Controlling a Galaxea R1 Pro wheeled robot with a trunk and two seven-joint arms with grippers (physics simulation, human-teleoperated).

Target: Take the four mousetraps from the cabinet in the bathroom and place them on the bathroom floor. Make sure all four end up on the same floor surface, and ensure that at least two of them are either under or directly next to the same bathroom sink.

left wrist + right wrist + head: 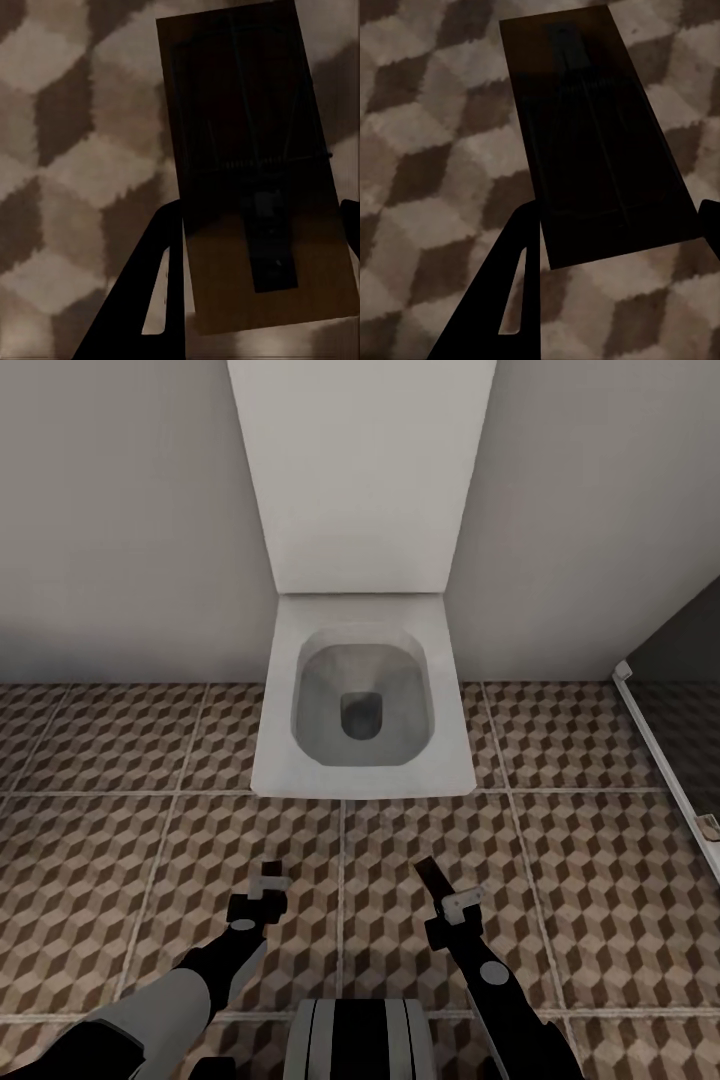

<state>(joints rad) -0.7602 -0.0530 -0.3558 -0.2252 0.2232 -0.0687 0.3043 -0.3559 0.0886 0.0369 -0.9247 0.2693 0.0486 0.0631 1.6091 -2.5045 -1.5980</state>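
You've a mousetrap (255, 180) clamped in your left gripper (268, 882) and another mousetrap (596, 135) in the right gripper (447, 895), long axes running outward over the bathroom floor (120, 860); no sink ahead, only the toilet (362, 700) mid-frame.

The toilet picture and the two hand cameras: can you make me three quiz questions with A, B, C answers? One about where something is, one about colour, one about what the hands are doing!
1. Where is the toilet?
A. Against the wall, straight ahead
B. Beside a bathtub
C. Behind the robot

2. What colours are on the bathroom floor?
A. Blue and white
B. Brown, beige and cream
C. Plain grey

3. What is between the left gripper fingers?
A. Nothing
B. A sponge
C. A mousetrap

Answers: 1 A, the head view shows it at the wall ahead. 2 B, the tiles show brown, beige and cream cubes. 3 C, the wooden board sits between both fingers.
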